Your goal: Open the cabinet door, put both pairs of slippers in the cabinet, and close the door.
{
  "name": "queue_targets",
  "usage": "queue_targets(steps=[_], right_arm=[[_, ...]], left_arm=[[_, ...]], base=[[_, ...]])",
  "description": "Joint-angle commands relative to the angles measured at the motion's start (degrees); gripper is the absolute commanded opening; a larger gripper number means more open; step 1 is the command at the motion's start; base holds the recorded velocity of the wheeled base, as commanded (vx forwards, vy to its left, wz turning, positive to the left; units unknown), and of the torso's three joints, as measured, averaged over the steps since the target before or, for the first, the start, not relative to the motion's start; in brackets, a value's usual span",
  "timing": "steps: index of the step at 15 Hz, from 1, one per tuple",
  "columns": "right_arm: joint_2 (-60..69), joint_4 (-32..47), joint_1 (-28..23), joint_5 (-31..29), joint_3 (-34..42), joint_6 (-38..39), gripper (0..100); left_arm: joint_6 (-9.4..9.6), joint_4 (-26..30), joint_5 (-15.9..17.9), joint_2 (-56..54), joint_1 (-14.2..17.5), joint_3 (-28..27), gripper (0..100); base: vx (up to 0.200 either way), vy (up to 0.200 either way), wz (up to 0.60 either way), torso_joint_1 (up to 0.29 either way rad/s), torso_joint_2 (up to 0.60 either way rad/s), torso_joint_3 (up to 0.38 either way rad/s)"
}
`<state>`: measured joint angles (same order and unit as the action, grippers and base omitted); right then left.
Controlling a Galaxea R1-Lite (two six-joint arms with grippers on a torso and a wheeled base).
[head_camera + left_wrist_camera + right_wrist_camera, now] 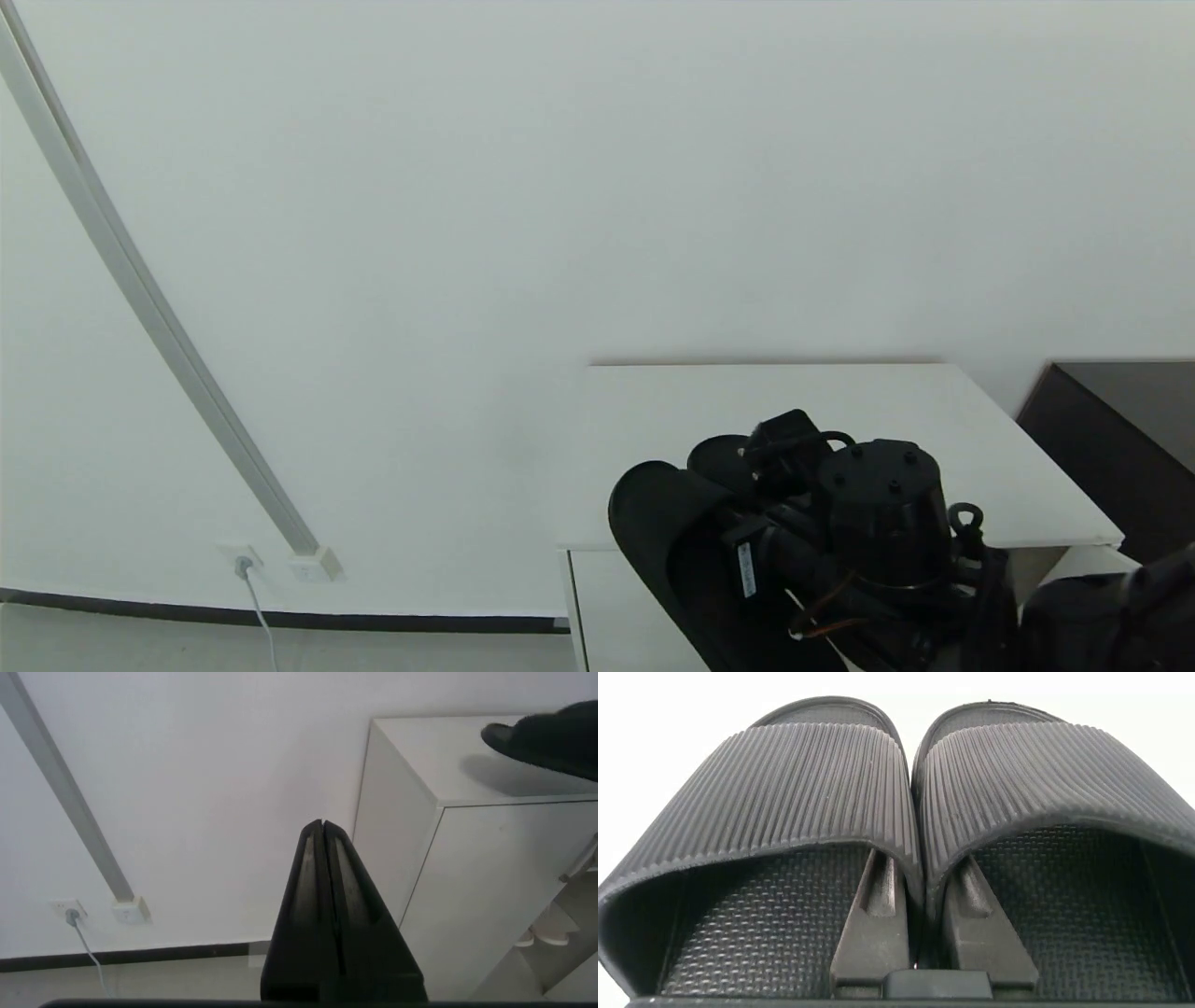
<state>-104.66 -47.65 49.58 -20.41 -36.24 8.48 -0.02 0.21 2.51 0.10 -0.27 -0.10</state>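
— Head view first?
— Pair of black slippers (pixel 658 523) held high at the front edge of the white cabinet (pixel 840 401), level with its top, not yet inside.

— Left wrist view?
— Left gripper (pixel 323 826) with fingers pressed together, nothing between them, hanging near the cabinet's side wall. Toe of one slipper poking out over the cabinet top. Lower down, possibly an open front with something pale on a shelf. Too cropped to say for sure.

— Right wrist view?
— Right gripper (pixel 920 870) clamped on the pair. One finger inside each slipper, squeezing the two neighbouring side walls together.

— So what could go wrong?
— Thin hold on soft ribbed rubber, nothing more. Could twist or slide loose on a quick swing down toward the opening. Might also snag the overhanging top edge on the way down and get levered out of the grip. Worth keeping the left arm out of that path too.
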Motion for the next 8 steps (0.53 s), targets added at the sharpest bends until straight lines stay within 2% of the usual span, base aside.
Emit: queue_targets(steps=[1, 3, 8], right_arm=[[4.90, 0.28, 1.05, 0.10, 2.23, 0.04, 0], [4.55, 0.37, 1.13, -0.07, 2.49, 0.04, 0], [3.76, 0.10, 1.92, -0.34, 2.32, 0.04, 0]], left_arm=[[-0.06, -0.03, 0.04, -0.01, 0.00, 0.01, 0], [-0.59, -0.03, -0.31, -0.01, 0.00, 0.01, 0], [-0.33, -0.03, 0.04, 0.08, 0.00, 0.01, 0]], base=[[0.000, 0.000, 0.00, 0.000, 0.00, 0.000], [0.000, 0.000, 0.00, 0.000, 0.00, 0.000], [0.000, 0.000, 0.00, 0.000, 0.00, 0.000]])
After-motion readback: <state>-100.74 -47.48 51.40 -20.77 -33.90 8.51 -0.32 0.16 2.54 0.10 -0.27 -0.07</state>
